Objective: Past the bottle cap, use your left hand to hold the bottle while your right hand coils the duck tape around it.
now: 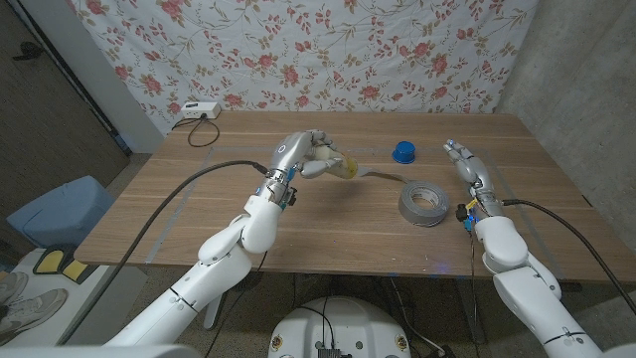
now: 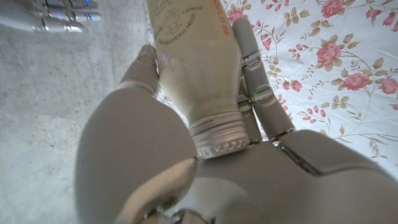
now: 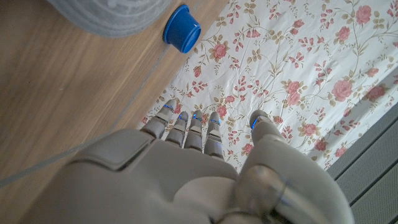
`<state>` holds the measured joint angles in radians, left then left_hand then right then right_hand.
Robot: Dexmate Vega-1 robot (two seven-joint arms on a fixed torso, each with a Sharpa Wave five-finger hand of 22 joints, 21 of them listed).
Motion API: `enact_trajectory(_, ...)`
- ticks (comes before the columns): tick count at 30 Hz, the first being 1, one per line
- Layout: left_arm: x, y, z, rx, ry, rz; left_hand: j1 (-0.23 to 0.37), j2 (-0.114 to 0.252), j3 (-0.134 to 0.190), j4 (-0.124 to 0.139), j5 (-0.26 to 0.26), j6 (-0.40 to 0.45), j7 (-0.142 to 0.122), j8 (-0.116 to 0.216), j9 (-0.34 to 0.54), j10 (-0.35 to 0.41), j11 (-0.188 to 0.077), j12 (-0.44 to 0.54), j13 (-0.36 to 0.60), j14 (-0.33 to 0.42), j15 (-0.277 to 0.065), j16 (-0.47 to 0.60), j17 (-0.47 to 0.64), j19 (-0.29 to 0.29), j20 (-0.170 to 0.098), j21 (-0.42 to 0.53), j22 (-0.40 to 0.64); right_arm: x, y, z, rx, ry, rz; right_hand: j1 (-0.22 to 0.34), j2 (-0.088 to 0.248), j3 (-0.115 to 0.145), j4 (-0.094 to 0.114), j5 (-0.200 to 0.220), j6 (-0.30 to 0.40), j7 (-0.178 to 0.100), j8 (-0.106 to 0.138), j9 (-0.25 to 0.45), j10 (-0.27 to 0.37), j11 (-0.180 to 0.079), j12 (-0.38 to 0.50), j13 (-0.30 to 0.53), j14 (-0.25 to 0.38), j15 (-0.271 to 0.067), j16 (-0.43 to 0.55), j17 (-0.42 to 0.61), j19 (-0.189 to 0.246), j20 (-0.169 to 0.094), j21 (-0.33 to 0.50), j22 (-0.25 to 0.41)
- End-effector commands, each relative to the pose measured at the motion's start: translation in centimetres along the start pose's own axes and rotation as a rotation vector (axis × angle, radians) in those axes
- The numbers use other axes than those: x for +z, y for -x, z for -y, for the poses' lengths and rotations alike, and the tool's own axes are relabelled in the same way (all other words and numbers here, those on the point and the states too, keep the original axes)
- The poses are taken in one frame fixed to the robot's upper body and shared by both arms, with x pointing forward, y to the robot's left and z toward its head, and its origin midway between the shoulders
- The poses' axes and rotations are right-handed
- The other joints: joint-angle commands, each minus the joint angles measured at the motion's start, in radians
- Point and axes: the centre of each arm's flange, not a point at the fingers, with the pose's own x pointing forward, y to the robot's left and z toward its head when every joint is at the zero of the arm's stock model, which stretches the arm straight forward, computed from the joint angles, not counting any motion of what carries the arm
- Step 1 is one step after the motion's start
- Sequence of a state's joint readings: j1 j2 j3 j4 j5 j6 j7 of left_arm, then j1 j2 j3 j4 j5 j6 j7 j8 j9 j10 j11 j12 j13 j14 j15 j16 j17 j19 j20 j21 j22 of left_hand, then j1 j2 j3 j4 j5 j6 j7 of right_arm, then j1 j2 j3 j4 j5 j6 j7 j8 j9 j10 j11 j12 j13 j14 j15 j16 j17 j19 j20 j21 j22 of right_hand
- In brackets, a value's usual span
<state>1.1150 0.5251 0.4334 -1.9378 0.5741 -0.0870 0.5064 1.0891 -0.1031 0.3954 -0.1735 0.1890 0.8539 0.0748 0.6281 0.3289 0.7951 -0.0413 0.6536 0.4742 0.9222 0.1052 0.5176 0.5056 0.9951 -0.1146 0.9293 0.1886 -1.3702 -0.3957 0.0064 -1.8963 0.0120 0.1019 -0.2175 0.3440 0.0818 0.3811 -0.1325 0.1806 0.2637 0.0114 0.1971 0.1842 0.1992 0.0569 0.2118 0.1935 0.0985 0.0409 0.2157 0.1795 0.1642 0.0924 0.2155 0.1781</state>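
My left hand (image 1: 301,155) grips a pale yellowish bottle (image 1: 343,167) above the middle of the table. In the left wrist view the bottle (image 2: 196,62) lies between the fingers (image 2: 258,81), its neck closed by a metal screw cap. A thin strip of tape (image 1: 385,175) runs from the bottle to the grey duct tape roll (image 1: 422,204), which lies flat on the table. The blue cap (image 1: 402,151) stands beyond the roll. My right hand (image 1: 468,169) is open to the right of the roll, holding nothing. The right wrist view shows that hand (image 3: 186,174), the cap (image 3: 183,28) and the roll's edge (image 3: 106,12).
A white box with a cable (image 1: 195,109) sits at the table's far left corner. A floral cloth (image 1: 328,50) hangs behind the wooden table (image 1: 199,199). A blue bin (image 1: 60,211) stands on the floor to the left.
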Motion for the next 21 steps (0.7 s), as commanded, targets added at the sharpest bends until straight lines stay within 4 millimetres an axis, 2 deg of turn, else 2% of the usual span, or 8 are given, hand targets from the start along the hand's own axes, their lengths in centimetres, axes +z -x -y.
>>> enact_trajectory(1, -4.1, 0.7, -1.0, 0.209, 0.255, -0.104, 0.208, 0.194, 0.011, 0.017, 0.008, 0.002, -0.002, 0.003, 0.005, 0.038, -0.027, 0.092, 0.149, 0.345, -0.335, -0.005, 0.008, 0.014, -0.081, 0.009, 0.003, 1.0, 1.1, -0.8, 0.001, 0.281, -0.120, 0.013, -0.004, 0.003, -0.010, -0.002, 0.014, 0.000, 0.011, 0.004, 0.017, 0.006, 0.006, 0.005, 0.019, -0.004, 0.007, 0.006, 0.003, 0.019, 0.004, 0.003)
enact_trajectory(12, -6.9, 0.3, -1.2, 0.220, 0.473, -0.186, 0.211, 0.191, 0.013, 0.018, 0.012, 0.005, 0.000, 0.004, 0.009, 0.039, -0.027, 0.092, 0.158, 0.345, -0.335, -0.013, 0.015, 0.009, -0.081, 0.017, 0.003, 1.4, 2.1, -1.8, 0.000, 0.479, -0.260, 0.011, -0.013, -0.005, -0.011, -0.004, 0.016, -0.002, 0.009, 0.005, 0.018, 0.003, 0.004, 0.007, 0.031, -0.002, 0.010, 0.010, 0.010, 0.039, 0.006, 0.004)
enact_trajectory(16, -7.6, 0.0, -1.2, 0.208, 0.560, -0.201, 0.211, 0.191, 0.013, 0.019, 0.013, 0.004, 0.000, 0.004, 0.009, 0.041, -0.024, 0.092, 0.161, 0.346, -0.335, -0.015, 0.018, 0.008, -0.081, 0.020, 0.003, 1.7, 2.4, -2.0, -0.022, 0.549, -0.299, 0.009, -0.014, -0.010, -0.010, -0.004, 0.036, 0.002, 0.015, 0.007, 0.024, 0.004, 0.006, 0.009, 0.058, -0.008, 0.020, 0.014, 0.028, 0.039, 0.011, 0.006)
enact_trajectory(21, -8.4, -0.4, -1.3, 0.175, 0.685, -0.220, 0.212, 0.191, 0.013, 0.019, 0.014, 0.006, -0.001, 0.005, 0.010, 0.042, -0.025, 0.092, 0.164, 0.348, -0.335, -0.016, 0.020, 0.008, -0.081, 0.023, 0.003, 2.1, 2.5, -2.2, -0.060, 0.663, -0.369, 0.036, 0.001, 0.004, -0.021, -0.001, 0.029, -0.001, 0.012, 0.008, 0.017, -0.009, 0.001, 0.010, 0.055, -0.015, 0.016, 0.015, 0.033, 0.042, 0.012, 0.006)
